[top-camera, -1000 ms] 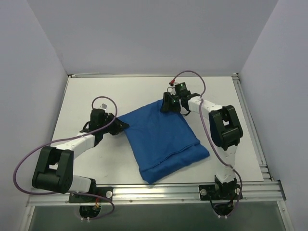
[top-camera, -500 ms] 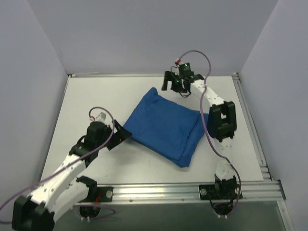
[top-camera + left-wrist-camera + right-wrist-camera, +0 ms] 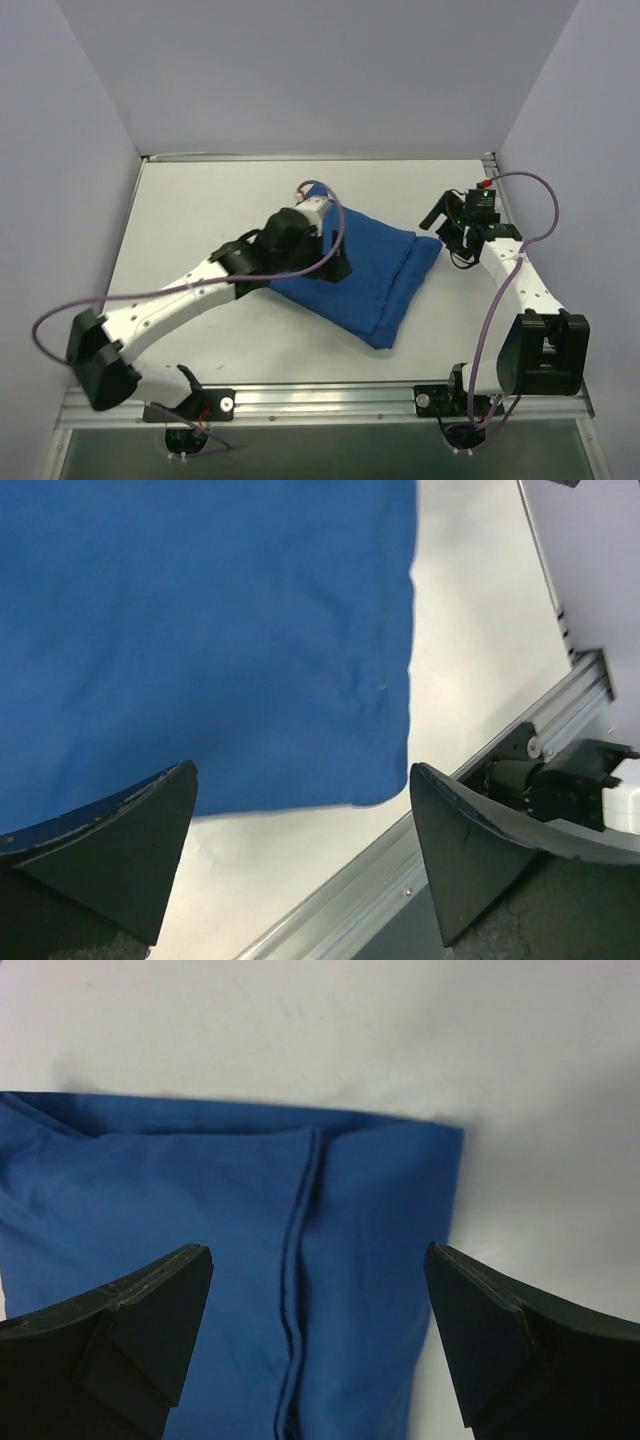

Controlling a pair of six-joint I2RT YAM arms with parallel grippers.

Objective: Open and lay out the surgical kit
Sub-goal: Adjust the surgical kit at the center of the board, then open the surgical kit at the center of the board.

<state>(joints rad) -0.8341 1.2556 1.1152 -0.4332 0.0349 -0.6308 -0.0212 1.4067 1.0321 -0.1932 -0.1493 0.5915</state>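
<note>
White table (image 3: 200,200), folded blue cloth wrap (image 3: 378,278)

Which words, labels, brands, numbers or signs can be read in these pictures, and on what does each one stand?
None: no text can be read in any view.
The blue cloth wrap is plain and shows only a stitched seam.
The table and the metal rail at its near edge bear no print that I can make out.

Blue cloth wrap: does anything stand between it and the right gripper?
Nothing visible does. The right gripper is open, and the blue cloth wrap lies directly before it on the table, with no other object between them.
</note>
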